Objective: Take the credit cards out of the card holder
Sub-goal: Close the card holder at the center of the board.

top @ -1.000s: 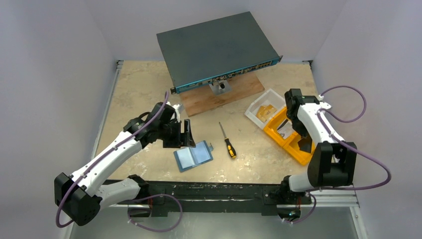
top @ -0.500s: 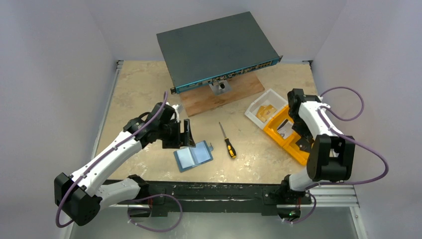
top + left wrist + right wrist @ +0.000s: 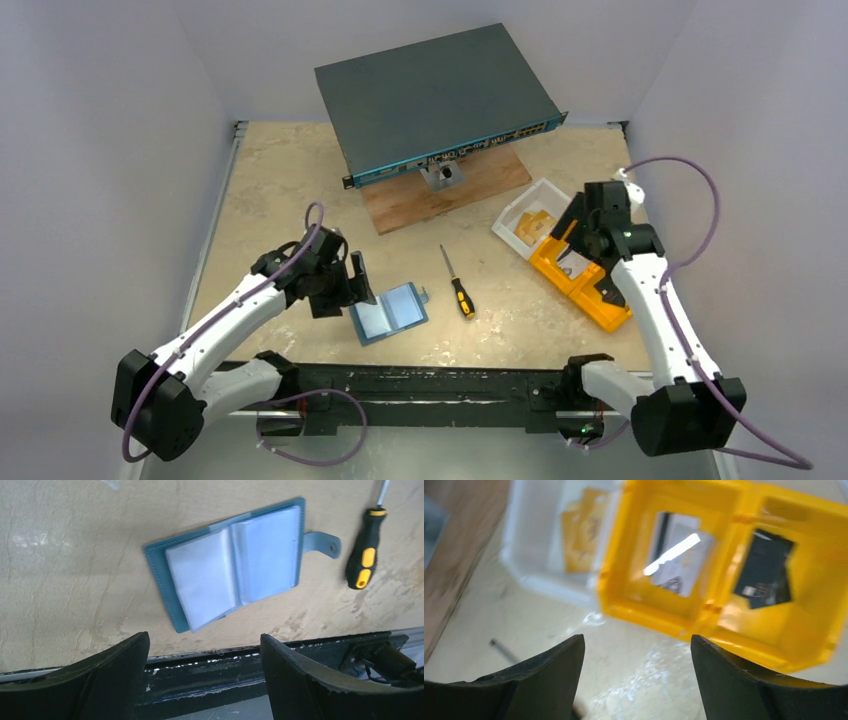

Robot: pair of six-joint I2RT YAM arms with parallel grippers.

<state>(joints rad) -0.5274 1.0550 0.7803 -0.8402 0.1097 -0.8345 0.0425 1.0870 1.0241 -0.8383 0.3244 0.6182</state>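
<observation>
Here's the surface (image 3: 290, 190), a mottled beige, stone-look top. Near its front edge, left of centre, the card holder (image 3: 390, 313) lies flat and wide open. Its pale blue sleeves face up and its little strap tab pokes out to the right. Just beside that tab, not touching, is a screwdriver (image 3: 457, 285), with its black-and-yellow handle toward the front and its shaft pointing away. Farther back, around the middle, a wooden board (image 3: 445, 190) rests flat at a slight angle. Over on the right, a white bin (image 3: 512, 212) sits right up against a yellow two-compartment bin (image 3: 578, 288), both set diagonally.
</observation>
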